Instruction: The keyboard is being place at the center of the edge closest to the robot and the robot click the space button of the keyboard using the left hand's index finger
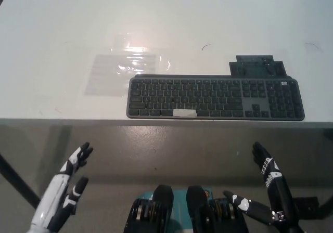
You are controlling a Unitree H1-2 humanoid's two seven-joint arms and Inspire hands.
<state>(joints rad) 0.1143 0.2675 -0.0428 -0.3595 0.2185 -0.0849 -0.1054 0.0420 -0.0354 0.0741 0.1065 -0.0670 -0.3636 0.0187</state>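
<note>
Hidden / unclear: a dark flat object [256,66] lay just behind the keyboard [216,98], its front part covered by the keyboard's rear edge; what it was could not be made out. Key legends were too blurred to read. The left hand [65,189] was cut off at the wrist by the frame's bottom edge, and the right hand [270,189] likewise at the forearm.

Hands: both sat below and in front of the keyboard, off the table [208,14], touching nothing. The white left hand, toward the keyboard's left end, had its fingers spread and was empty. The black right hand, under the keyboard's right end, had its fingers together with the thumb splayed out, also empty.

Task object: the keyboard was long, flat, dark grey and matte, with a number pad. It lay along the table's near edge, parallel to it. A pale rectangular patch [184,113] marked the space bar.

Surfaces: the tabletop was white and smooth, with glare. A clear glossy plastic sheet [125,69] lay just behind the keyboard's left end.
</note>
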